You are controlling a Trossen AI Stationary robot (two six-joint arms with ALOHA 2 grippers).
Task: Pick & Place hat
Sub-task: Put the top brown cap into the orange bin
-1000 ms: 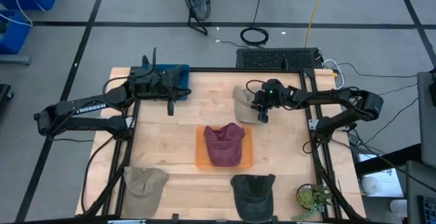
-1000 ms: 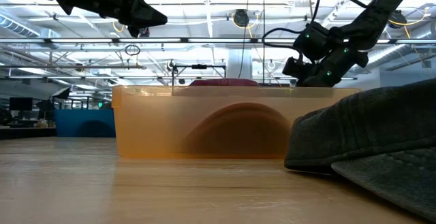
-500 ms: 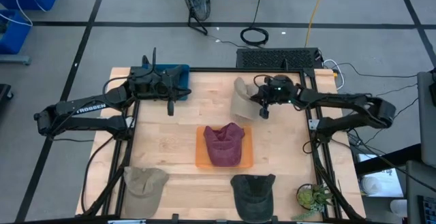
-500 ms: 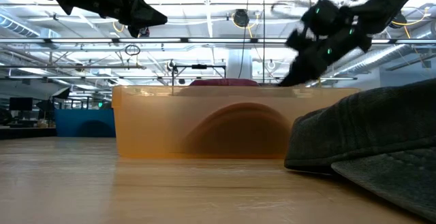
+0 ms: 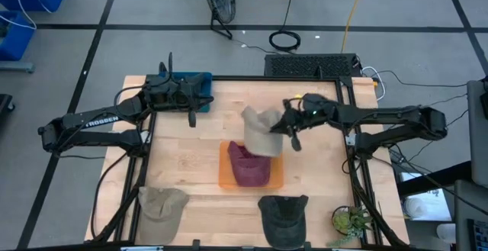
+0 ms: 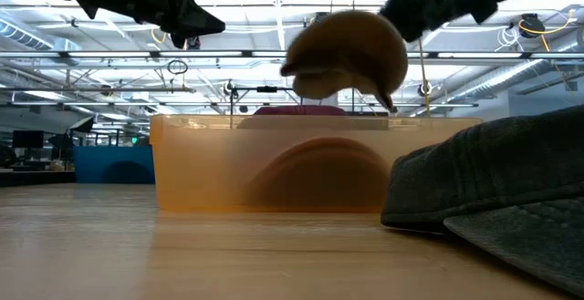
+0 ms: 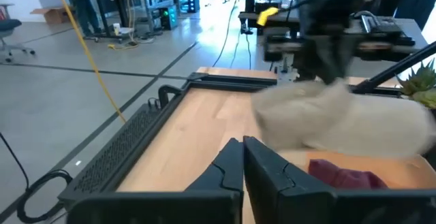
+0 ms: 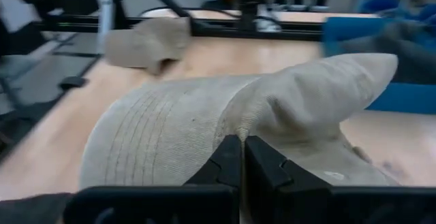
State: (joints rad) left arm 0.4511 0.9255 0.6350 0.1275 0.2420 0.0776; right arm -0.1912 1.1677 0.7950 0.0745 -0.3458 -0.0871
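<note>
1. At the left of the high view, I am parking the left gripper (image 5: 191, 118) over the upper-left part of the table (image 5: 179, 171). Its fingers are pressed together on nothing. A blue object (image 5: 200, 80) is sitting beside it at the table's upper-left edge.

2. At the lower left, an olive hat (image 5: 162, 203) is lying flat on the wood, well away from both arms.

3. In the centre, an orange tray (image 5: 225, 178) is holding a maroon hat (image 5: 248, 167). I judge this tray to be the drop spot.

4. Just above the tray's upper edge, a beige hat (image 5: 261, 131) is hanging in the air. The low view is showing it clear above the tray's rim, tilted, with the brim drooping.

5. Right of centre, the right gripper (image 5: 290, 128) is clamped on the beige hat. Its wrist view is showing both fingers pinching a fold of the crown.

6. To do this step well, I am judging that the hat needs carrying further over the tray's middle before lowering. Otherwise the brim may catch the rim or hang outside.

7. I would be keeping the pinch firm and the travel smooth, since a soft fold could slip loose.

8. At the lower centre, a dark hat (image 5: 283, 216) is lying near the table's front edge. A small plant (image 5: 348, 220) is standing at the lower right.
</note>
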